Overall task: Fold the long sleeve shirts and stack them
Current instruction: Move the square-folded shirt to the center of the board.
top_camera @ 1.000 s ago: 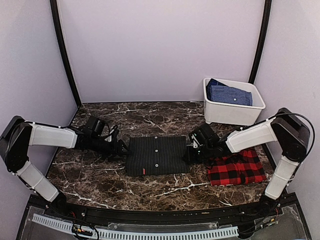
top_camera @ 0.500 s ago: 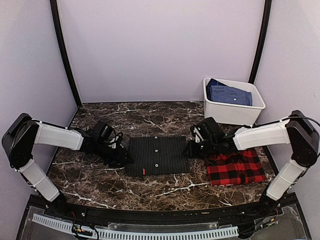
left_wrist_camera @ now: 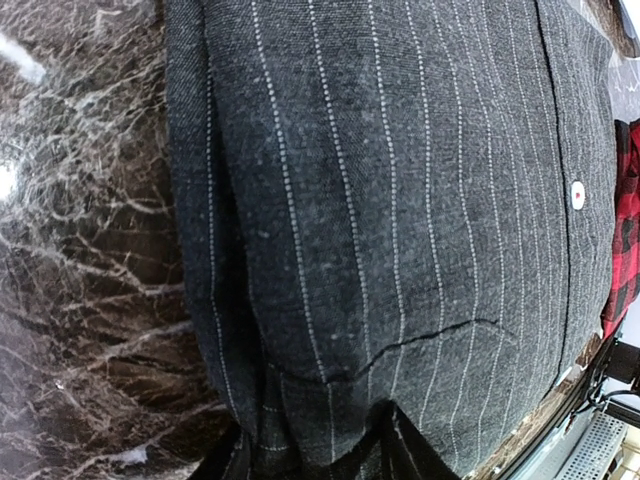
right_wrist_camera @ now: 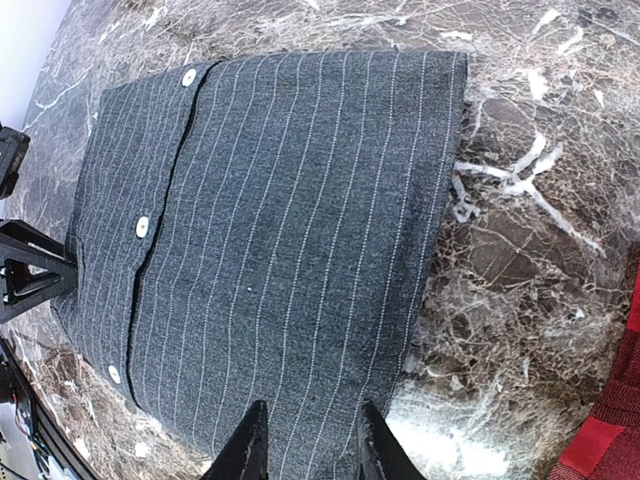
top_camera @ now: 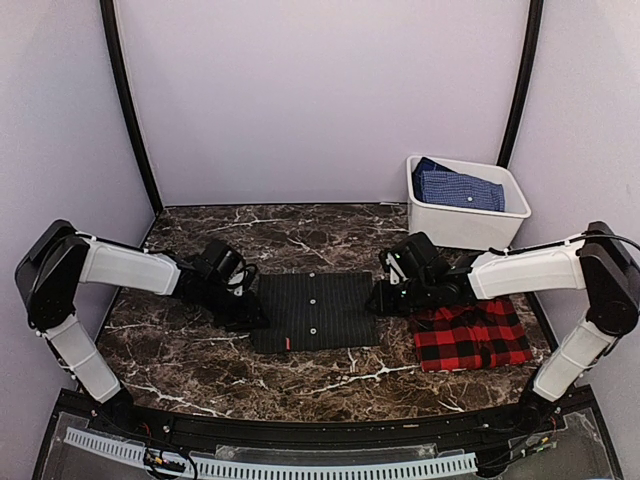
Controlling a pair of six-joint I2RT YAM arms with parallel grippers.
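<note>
Left pincer (top_camera: 250, 312) has closed in on the edge of the pinstriped shirt (top_camera: 313, 311) farthest from the plaid shirt (top_camera: 472, 335); whether it grips, I cannot tell. Pinstriped shirt lies folded flat just beside the plaid shirt, long axis toward it, button placket crosswise. Right pincer (top_camera: 378, 300), narrowly parted, has reached the nearer edge, so stacking seems imminent.

Matching pair: left arm (top_camera: 120, 268) and right arm (top_camera: 525, 268). Each has smooth white tubular links, rounded black joint housings and a black wrist block. A thin black cable (top_camera: 560, 241) runs above the right arm's white link. Right claw (right_wrist_camera: 305, 445): two black tapering fingers.
</note>
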